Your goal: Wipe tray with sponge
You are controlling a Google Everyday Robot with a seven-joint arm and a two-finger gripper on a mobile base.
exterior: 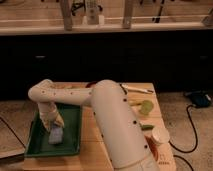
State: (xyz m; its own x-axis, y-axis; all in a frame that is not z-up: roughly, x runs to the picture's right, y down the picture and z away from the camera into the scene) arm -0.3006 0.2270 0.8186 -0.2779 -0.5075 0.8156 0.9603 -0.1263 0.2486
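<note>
A dark green tray [71, 135] lies on the left part of the wooden table. A pale blue-grey sponge [55, 134] sits inside it, near the middle-left of the tray floor. My white arm bends over the table and reaches down into the tray. My gripper [53, 123] is at the sponge's upper end, right over it and holding still, with its fingers shut.
A round light-green lid [146, 107] lies on the right of the wooden table [95, 150]. A white cup [160, 135] and a small green item [147, 127] stand near the right front. A thin utensil [137, 90] lies at the back right. A black cable [192, 125] runs on the floor.
</note>
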